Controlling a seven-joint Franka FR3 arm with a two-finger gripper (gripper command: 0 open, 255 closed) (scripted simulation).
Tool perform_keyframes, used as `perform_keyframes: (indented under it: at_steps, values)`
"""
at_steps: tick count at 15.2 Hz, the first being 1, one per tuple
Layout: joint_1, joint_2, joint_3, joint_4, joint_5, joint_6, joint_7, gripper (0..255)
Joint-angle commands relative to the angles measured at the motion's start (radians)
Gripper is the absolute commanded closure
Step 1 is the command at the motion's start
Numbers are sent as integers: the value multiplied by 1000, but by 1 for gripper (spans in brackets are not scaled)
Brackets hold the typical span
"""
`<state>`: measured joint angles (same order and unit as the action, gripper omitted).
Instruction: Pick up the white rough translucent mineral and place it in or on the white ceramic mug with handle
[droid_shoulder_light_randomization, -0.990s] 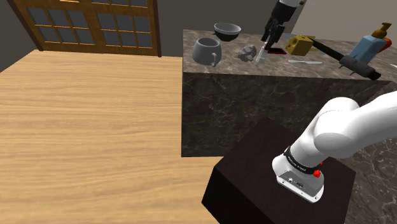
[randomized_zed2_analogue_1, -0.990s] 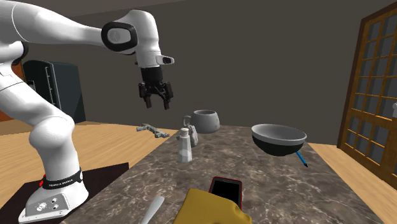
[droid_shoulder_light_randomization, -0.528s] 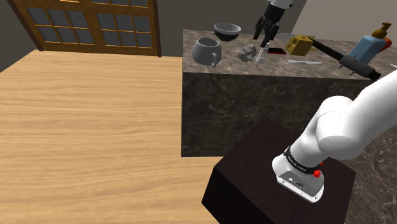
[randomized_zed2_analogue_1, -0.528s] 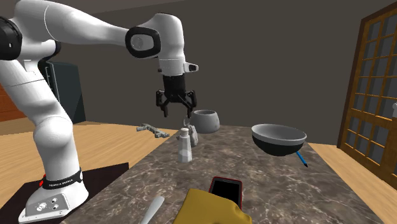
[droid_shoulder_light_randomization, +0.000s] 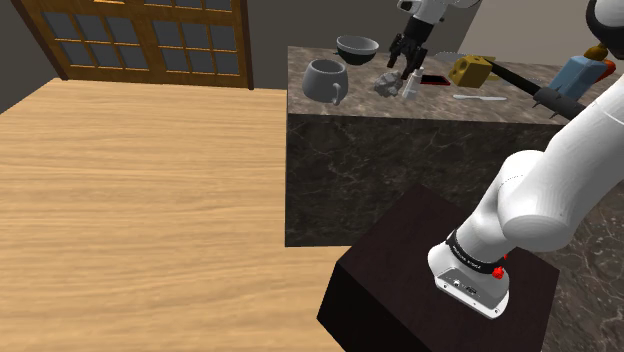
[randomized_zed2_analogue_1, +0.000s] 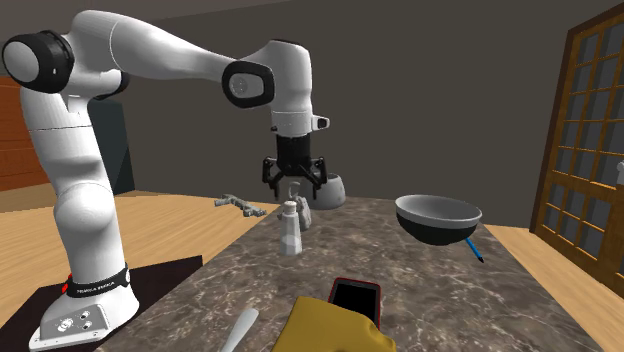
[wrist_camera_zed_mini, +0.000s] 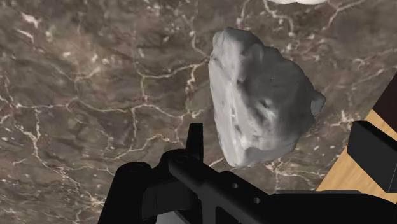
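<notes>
Largest in the shoulder view: wood-plank floor (droid_shoulder_light_randomization: 140, 200), with a panelled glass door (droid_shoulder_light_randomization: 140, 35) at the far wall.

Next: dark marbled desk (droid_shoulder_light_randomization: 350, 160), a tall block, standing just beyond the dark stand (droid_shoulder_light_randomization: 395, 290).

White arm (randomized_zed2_analogue_1: 150, 50) rising from the stand, bent over the desk, wrist pointing straight down.

Gripper (randomized_zed2_analogue_1: 294, 186) hovering low above the desk top. Fingers (wrist_camera_zed_mini: 195, 140) spread apart, clamped on nothing.

On the desk, by size:
- dark bowl (randomized_zed2_analogue_1: 437, 218), toward the second exterior view's right
- grey mug (droid_shoulder_light_randomization: 326, 80) with handle, upright, nearest the shoulder view's left
- yellow holed block (droid_shoulder_light_randomization: 470, 69)
- blue bottle (droid_shoulder_light_randomization: 577, 72), near the desk's right end in the shoulder view
- red-edged phone (randomized_zed2_analogue_1: 354, 297), lying flat just beside the yellow block

Task's thing: pale grey rough mineral (wrist_camera_zed_mini: 261, 105), resting on the marbled top directly under the gripper. Sits between the lines of the two fingers, nearer one of them, no contact visible. In the shoulder view, placed between the mug and a small white bottle (droid_shoulder_light_randomization: 408, 84): just beside the bottle, apart from the mug.

White bottle upright, in front of the mineral in the second exterior view.

Smallest: pale flat utensil (droid_shoulder_light_randomization: 480, 97), lying on the desk near the yellow block.
</notes>
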<state>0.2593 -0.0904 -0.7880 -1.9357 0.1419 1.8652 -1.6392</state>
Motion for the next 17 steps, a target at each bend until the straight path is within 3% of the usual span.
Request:
perform_keyframes:
  at_steps: [1, 10, 11, 17]
  values:
    - [1, 4, 0, -24, 5, 27, -5, 0]
    - [2, 9, 1, -41, 9, 47, -8, 0]
    - [2, 9, 1, -41, 9, 47, -8, 255]
    - [2, 9, 0, -42, 9, 47, -8, 255]
